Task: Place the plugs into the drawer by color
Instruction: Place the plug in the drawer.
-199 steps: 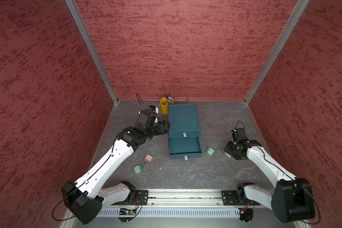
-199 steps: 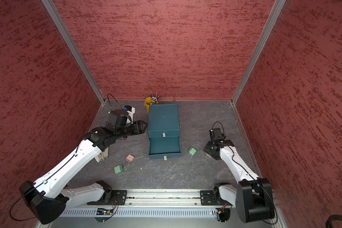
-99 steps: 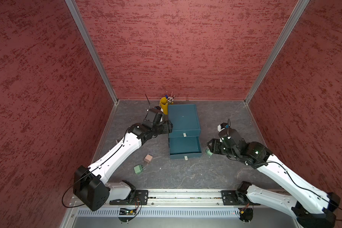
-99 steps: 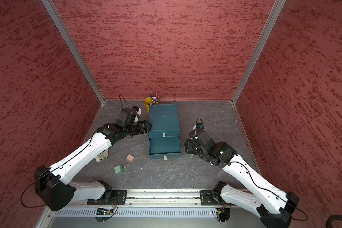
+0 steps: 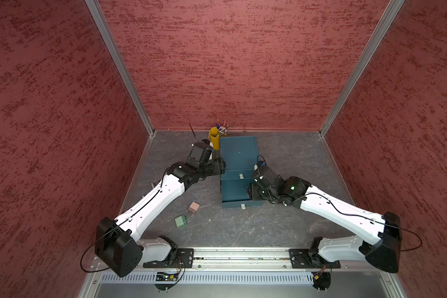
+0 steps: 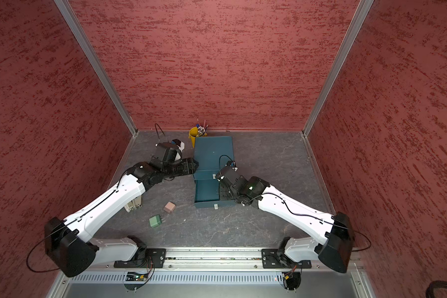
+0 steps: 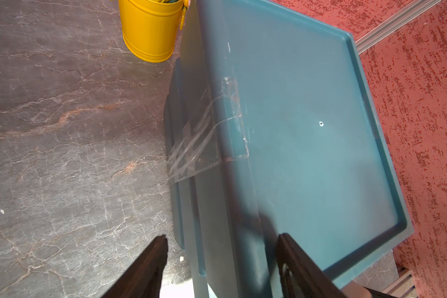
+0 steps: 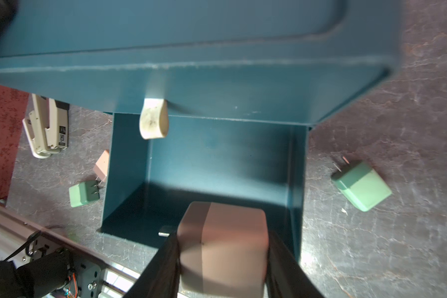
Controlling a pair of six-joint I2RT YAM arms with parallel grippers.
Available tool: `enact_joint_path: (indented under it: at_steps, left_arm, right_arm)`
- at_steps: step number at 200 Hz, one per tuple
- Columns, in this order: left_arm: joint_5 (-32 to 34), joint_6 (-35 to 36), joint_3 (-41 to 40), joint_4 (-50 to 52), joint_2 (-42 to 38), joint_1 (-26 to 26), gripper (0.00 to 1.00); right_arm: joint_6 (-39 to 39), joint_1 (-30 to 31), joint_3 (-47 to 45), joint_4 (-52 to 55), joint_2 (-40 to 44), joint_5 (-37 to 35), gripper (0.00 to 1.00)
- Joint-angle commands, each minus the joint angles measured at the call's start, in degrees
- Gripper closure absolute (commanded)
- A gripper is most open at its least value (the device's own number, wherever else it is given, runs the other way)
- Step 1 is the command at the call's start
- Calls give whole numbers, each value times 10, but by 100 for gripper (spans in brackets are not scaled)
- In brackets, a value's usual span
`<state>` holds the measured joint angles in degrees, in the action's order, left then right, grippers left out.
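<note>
The dark teal drawer (image 5: 239,154) (image 6: 213,152) stands at the back middle, its bottom tray (image 5: 232,191) (image 8: 217,160) pulled open. Over that tray my right gripper (image 8: 222,238) (image 5: 253,192) is shut on a pinkish beige plug (image 8: 222,247). My left gripper (image 7: 221,243) (image 5: 221,165) is open and straddles the chest's upper left edge (image 7: 212,180). A second pinkish beige plug (image 5: 193,207) (image 6: 169,207) and a mint green plug (image 5: 181,221) (image 6: 155,221) lie on the floor left of the tray. Another mint green plug (image 8: 361,185) lies on its other side.
A yellow pen cup (image 5: 214,135) (image 7: 150,28) stands against the chest's back left corner. A beige-grey stapler (image 6: 133,203) (image 8: 47,129) lies under my left forearm. White pull tabs (image 5: 241,176) (image 8: 154,120) stick out of the drawer fronts. Red walls enclose the grey floor.
My right arm has swung in from the right of the floor to over the open bottom tray, carrying the pinkish plug. My left gripper has edged onto the chest's left edge.
</note>
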<state>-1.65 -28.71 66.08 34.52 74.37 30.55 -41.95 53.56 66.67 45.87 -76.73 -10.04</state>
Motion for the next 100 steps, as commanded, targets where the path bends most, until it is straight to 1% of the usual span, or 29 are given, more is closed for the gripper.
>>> enact_joint_path:
  at_steps: [1, 31, 74, 100]
  left_arm:
    - [-6, 1, -13, 10, -9, 2, 30]
    - [-6, 3, -11, 11, -12, 1, 30]
    - [0, -2, 7, 26, -27, 0, 29]
    - [12, -10, 20, 50, -73, 2, 26]
  right_arm:
    - [-3, 3, 23, -19, -10, -26, 39]
    - [1, 4, 27, -8, 1, -35, 27]
    - [8, 6, 28, 12, 55, -59, 27]
    - [16, 6, 11, 11, 102, -72, 27]
